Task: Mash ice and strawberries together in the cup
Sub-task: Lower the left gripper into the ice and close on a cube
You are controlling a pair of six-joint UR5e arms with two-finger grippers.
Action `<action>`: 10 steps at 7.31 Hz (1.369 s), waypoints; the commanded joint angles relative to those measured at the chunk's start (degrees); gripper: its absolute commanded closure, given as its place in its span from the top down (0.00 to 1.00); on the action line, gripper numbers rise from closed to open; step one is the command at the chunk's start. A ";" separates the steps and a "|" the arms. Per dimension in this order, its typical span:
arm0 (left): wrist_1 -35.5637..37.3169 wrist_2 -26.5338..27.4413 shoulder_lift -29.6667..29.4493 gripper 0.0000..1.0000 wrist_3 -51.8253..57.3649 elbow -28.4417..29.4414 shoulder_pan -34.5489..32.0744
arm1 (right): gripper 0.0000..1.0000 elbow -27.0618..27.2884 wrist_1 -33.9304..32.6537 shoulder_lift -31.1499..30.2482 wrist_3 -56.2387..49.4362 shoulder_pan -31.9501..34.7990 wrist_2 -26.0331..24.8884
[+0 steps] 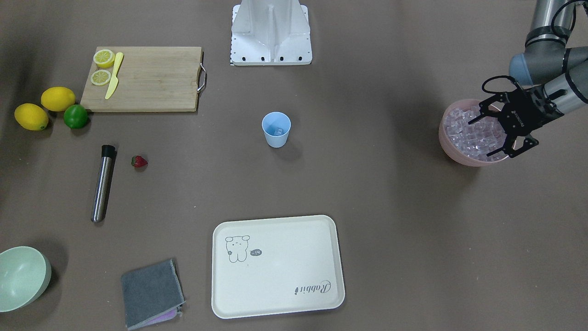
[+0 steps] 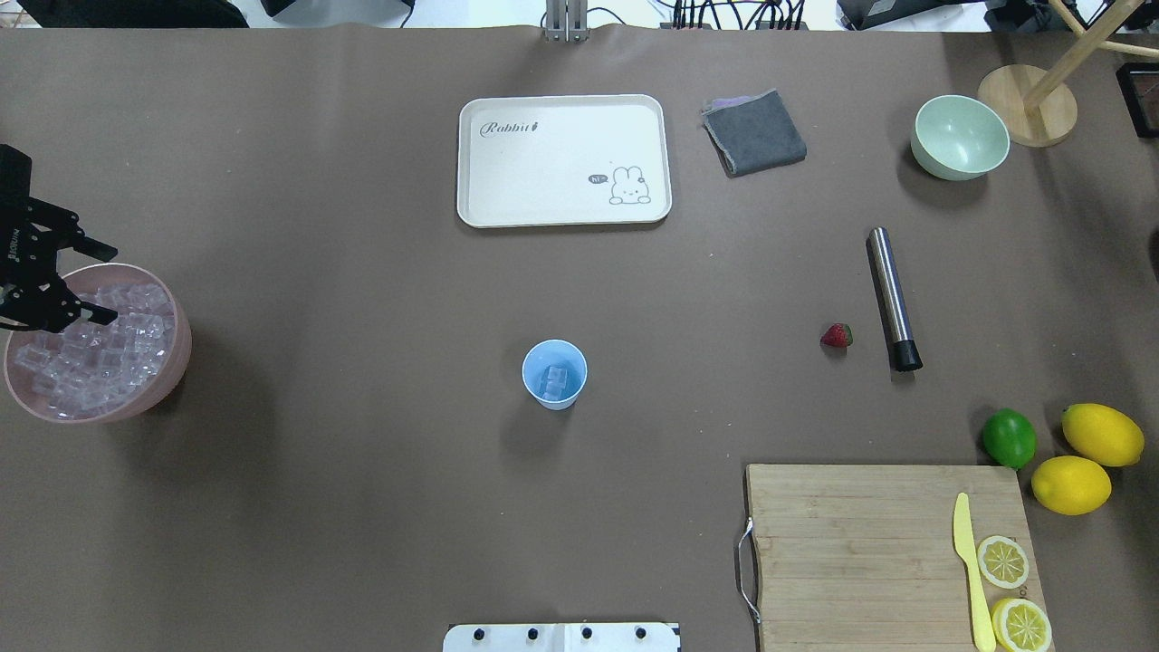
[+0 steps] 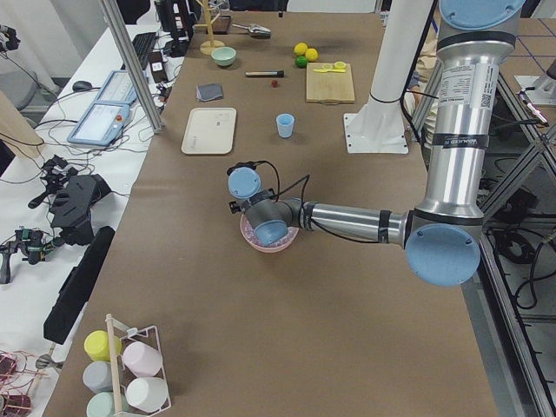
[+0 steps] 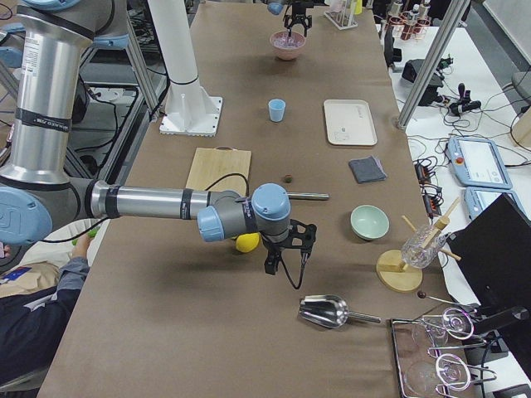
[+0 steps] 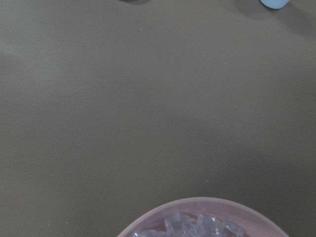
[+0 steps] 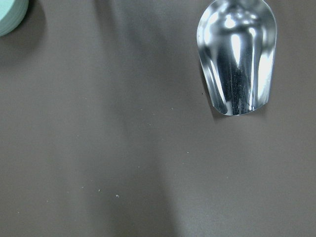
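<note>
Pink bowl [image 1: 442,138] full of ice [image 1: 464,131] sits at my left end of the table, and my left claw [image 1: 480,138] hangs right over it. Its two fingers are spread wide apart, and I see nothing held between them. The tips are above the cubes and do not touch any.

The light-blue cup [image 1: 276,130] stands upright in the middle of the table, well apart from the pink bowl. At least one clear cube [image 2: 556,380] lies in the bottom of it.

The strawberry [image 1: 139,161] lies on the bare table on my right side, just beside a metal stick with a black end [image 1: 103,183]. It is well apart from the cup.

My right claw [image 4: 286,261] hangs low over the brown table top at my right end. The side picture shows it, and it is open. Its own camera looks down at a shiny metal scoop [image 6: 237,59] lying on the table, with a bit of the pale green bowl [image 6: 10,12] in the corner.

On the wooden cutting board [image 1: 151,78] lie two lemon halves [image 1: 104,58] and a yellow knife [image 1: 114,76].
</note>
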 commanded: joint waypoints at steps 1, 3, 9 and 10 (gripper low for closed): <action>-0.84 0.11 1.03 0.96 0.36 0.13 0.47 | 1.00 -0.09 0.33 -0.30 -0.01 0.00 -0.12; -2.42 0.20 2.09 0.96 0.27 0.04 2.04 | 1.00 -0.09 0.42 -0.31 -0.01 0.00 -0.29; -3.92 5.47 3.14 0.93 0.36 0.48 8.99 | 1.00 -0.26 0.42 -0.31 -0.01 0.00 -0.73; -4.62 5.47 3.23 0.84 0.27 0.57 8.99 | 1.00 -0.26 0.51 -0.22 -0.01 0.00 -0.73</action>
